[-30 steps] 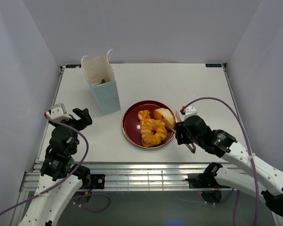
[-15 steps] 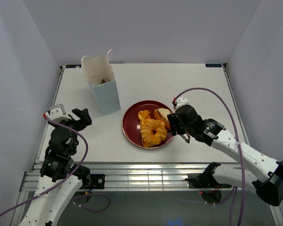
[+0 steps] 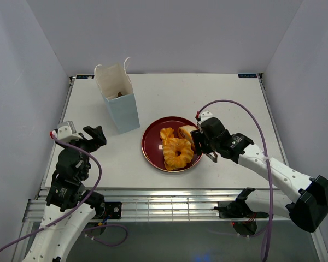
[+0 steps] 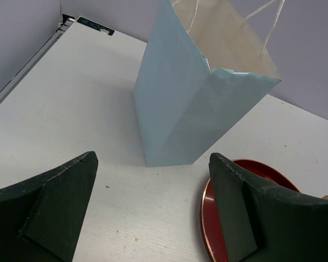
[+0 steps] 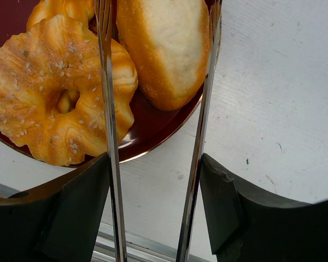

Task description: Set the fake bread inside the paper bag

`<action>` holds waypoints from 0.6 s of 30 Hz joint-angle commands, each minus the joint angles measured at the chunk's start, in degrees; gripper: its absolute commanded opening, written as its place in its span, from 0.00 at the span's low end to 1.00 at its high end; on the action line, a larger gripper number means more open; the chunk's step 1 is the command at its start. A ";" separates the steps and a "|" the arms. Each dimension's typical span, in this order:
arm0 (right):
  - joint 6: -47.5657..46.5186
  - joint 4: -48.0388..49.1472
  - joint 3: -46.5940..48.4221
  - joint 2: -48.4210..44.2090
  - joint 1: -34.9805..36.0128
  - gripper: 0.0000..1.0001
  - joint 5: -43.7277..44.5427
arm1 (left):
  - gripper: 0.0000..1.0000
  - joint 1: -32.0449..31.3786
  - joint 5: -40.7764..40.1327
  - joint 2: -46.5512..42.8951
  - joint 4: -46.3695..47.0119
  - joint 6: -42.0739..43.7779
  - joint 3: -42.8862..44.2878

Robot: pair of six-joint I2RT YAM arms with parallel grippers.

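The pale blue paper bag (image 3: 122,112) stands open at the back left, with a dark brown piece (image 3: 120,94) inside; it also shows in the left wrist view (image 4: 180,109). A dark red plate (image 3: 148,147) holds an oval golden bun (image 3: 187,132), a twisted ring (image 3: 177,153) and a third pastry (image 3: 167,134). My right gripper (image 3: 204,144) is part open, holding silver tongs (image 5: 107,109). The tongs' two open arms straddle the oval bun (image 5: 164,49), beside the twisted ring (image 5: 49,93). My left gripper (image 3: 93,136) is open and empty, left of the bag and plate.
The plate's rim (image 4: 205,210) lies by my left gripper's (image 4: 153,185) right finger. White walls close the table on three sides. The table's near edge and a metal rail (image 5: 131,245) lie just below my right gripper (image 5: 153,180).
My right arm has moved left toward the plate, bringing the tongs over the oval bun. The left arm has not moved.
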 commanded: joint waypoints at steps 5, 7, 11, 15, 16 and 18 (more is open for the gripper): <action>-2.01 3.07 2.94 1.60 -1.34 0.69 -1.42 | 0.93 -0.25 0.74 -0.71 0.33 0.21 -0.47; -2.27 3.07 3.02 1.78 -1.69 0.69 -1.42 | 0.93 -0.25 0.83 -0.71 0.41 0.21 -0.47; -3.06 2.89 3.64 2.83 -2.22 0.69 -2.47 | 0.93 -0.25 0.83 -0.71 0.41 0.21 -0.47; -4.20 2.46 4.43 3.53 -3.19 0.70 -4.14 | 0.93 -0.25 0.83 -0.80 0.41 0.21 -0.47; -4.38 2.28 4.69 3.97 -3.36 0.69 -4.49 | 0.93 -0.25 0.83 -0.80 0.50 0.21 -0.47; -4.91 1.84 5.66 4.32 -3.63 0.68 -5.11 | 0.93 -0.25 0.83 -0.89 0.41 0.21 -0.47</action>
